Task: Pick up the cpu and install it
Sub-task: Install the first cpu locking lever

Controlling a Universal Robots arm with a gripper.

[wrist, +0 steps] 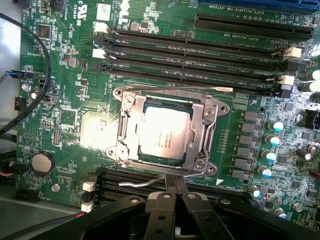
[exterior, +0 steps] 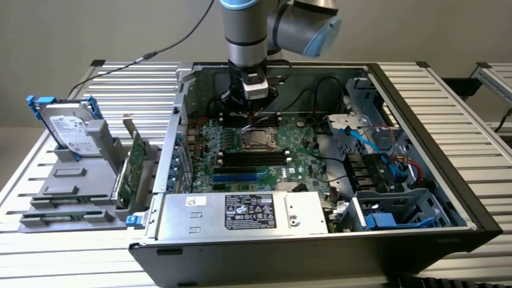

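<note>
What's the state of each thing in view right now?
cpu: seated in the socket, metal frame around it.
gripper: shut, holding nothing, just beside the socket.
memory slots: unfilled.
computer case: lying on its side, side panel off.
hard drive: standing upright in the grey holder outside the case.
green circuit card: on edge in the same holder.

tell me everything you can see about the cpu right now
The cpu is a small flat square chip with a silver-grey metal top carrying faint printed text and a thin darker rim. It lies flat in its socket on the green motherboard, framed by the socket's metal bracket, whose thin wire levers stand up at an angle. In the exterior view it sits mid-board inside the open computer case. Nothing grips it; the gripper is shut, just beside the socket.
</note>
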